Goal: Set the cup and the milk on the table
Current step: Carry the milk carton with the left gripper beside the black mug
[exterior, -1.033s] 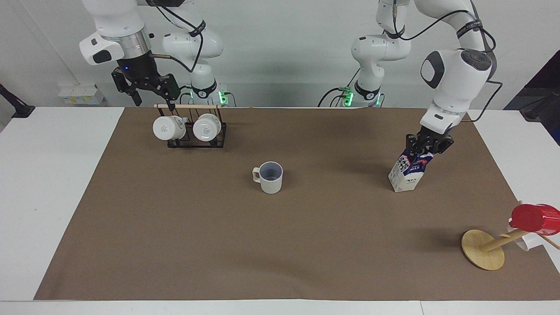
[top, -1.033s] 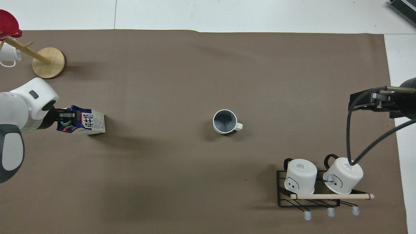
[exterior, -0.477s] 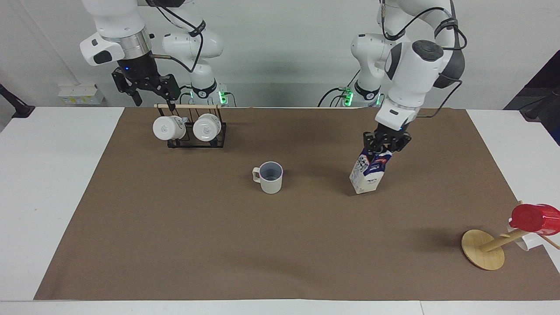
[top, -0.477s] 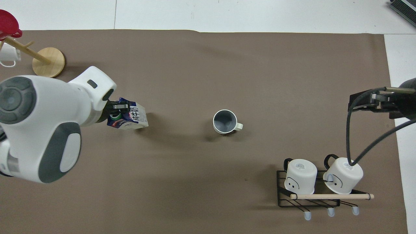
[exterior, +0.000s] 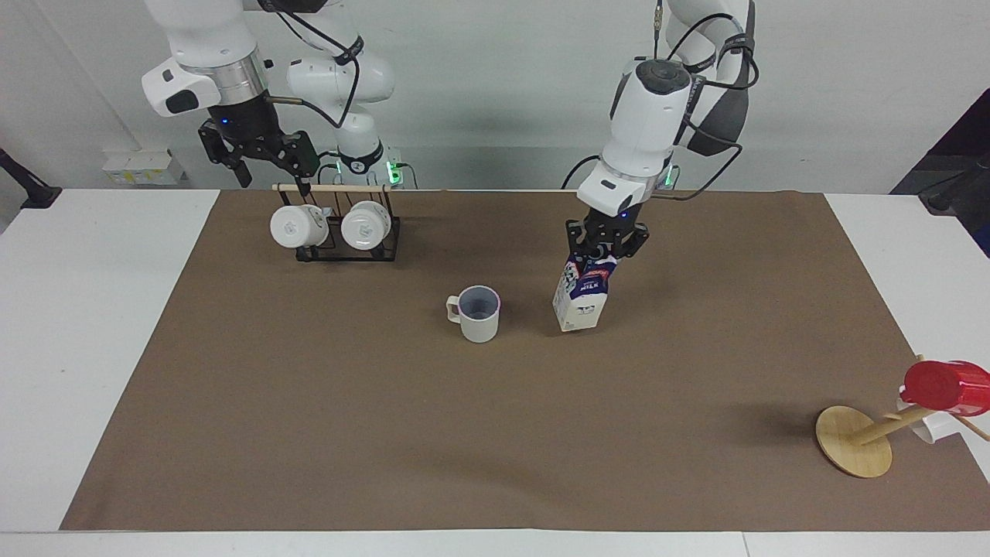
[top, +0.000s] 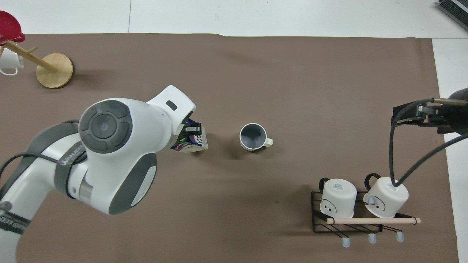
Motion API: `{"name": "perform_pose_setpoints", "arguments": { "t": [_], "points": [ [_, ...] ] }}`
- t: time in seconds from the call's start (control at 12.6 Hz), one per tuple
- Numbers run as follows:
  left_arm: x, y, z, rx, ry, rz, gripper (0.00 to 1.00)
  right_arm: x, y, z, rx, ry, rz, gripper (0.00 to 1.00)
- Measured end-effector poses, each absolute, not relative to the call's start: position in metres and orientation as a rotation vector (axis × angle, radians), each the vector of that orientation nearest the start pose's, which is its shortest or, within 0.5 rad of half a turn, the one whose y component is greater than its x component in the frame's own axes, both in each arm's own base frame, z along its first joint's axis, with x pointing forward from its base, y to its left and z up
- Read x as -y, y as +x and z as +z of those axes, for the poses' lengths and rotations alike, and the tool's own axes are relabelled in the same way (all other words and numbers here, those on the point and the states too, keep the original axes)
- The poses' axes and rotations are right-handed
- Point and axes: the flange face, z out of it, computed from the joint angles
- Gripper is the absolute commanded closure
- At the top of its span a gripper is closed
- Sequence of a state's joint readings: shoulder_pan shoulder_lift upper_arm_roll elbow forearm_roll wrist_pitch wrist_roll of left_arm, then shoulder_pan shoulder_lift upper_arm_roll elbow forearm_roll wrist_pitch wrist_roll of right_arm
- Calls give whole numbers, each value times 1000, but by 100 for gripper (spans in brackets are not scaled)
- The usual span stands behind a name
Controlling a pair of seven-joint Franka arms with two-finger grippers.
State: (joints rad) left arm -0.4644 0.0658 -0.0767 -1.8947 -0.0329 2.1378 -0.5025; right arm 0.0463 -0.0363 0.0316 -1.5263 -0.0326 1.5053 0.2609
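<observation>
Gripping the milk [exterior: 584, 292] by its gabled top, my left gripper [exterior: 605, 246] hangs above the brown mat of the table [exterior: 309, 433], jaws clamped tight on the blue ridge, with the carton slung straight below them. Its long axis runs top to bottom but leans a little, the white base kicked slightly toward the right arm's end, and I judge the base to be at or just off the mat; I cannot tell which.

The cup [exterior: 476, 313] stands upright on the mat, mouth open and handle pointing toward the right arm's end, just beside the carton and lower than my left fingertips. That gap is what the coming move turns on: setting the carton down calls for a near-vertical drop with the lean taken out, so the base lands flat and clear of the cup.

My right gripper [exterior: 259, 155] waits, jaws spread wide and holding nothing, above the black rack [exterior: 348, 240], whose 2 white mugs [exterior: 298, 225] rest upside down beside a wooden rod. The cup is well apart from it, so my left arm is plainly the nearer of the 2.

A red cup [exterior: 945, 386] tops a tipped wooden stand [exterior: 853, 441] at the left arm's end.
</observation>
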Motion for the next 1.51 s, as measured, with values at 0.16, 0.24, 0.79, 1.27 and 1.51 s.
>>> {"name": "perform_pose_setpoints", "arguments": {
  "t": [0.16, 0.24, 0.79, 1.27, 1.51],
  "points": [
    [318, 516, 465, -43, -3252, -205, 52, -38, 535, 659, -294, -3158, -33, 0],
    [319, 518, 461, -42, -3251, -201, 52, -38, 535, 659, -294, -3158, -33, 0],
    [318, 520, 460, -76, -3214, -226, 52, -38, 535, 659, -296, -3158, -33, 0],
    [322, 518, 456, -109, -3195, -231, 5, -38, 535, 659, -296, -3158, -33, 0],
    [325, 517, 459, -115, -3197, -239, 0, -38, 535, 659, -296, -3158, -33, 0]
  ]
}}
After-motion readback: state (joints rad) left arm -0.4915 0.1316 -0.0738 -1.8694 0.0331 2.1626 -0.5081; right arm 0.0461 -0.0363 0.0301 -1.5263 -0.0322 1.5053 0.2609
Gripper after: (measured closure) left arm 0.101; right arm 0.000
